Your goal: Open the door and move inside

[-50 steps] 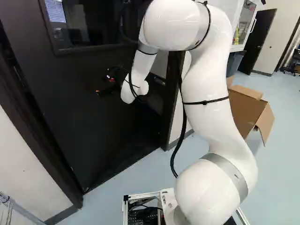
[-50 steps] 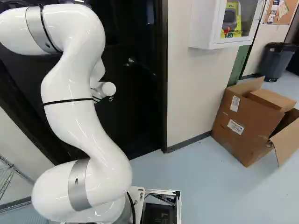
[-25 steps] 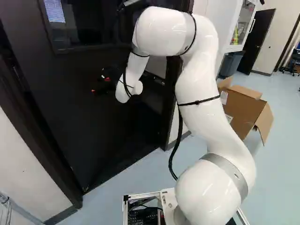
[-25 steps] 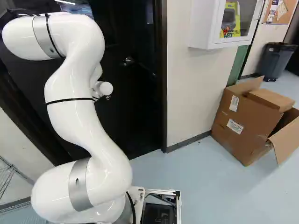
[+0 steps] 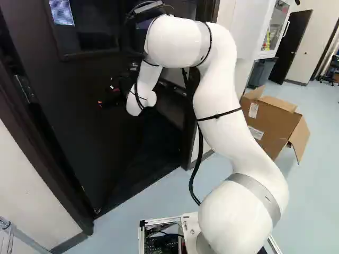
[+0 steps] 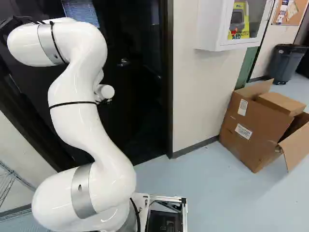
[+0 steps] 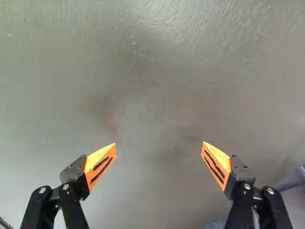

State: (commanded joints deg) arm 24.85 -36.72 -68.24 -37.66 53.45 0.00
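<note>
With pincer (image 7: 159,143) spread, push door (image 5: 79,143) at base's 11 o'clock squarely, avoiding oblique contact liable to cause skidding and swing-back.

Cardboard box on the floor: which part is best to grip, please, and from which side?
Probably the open flap at its right in the left base view. It is thin and sticks out from the cardboard box, so the gripper could approach its free outer edge and pinch, one finger on each face.
</note>
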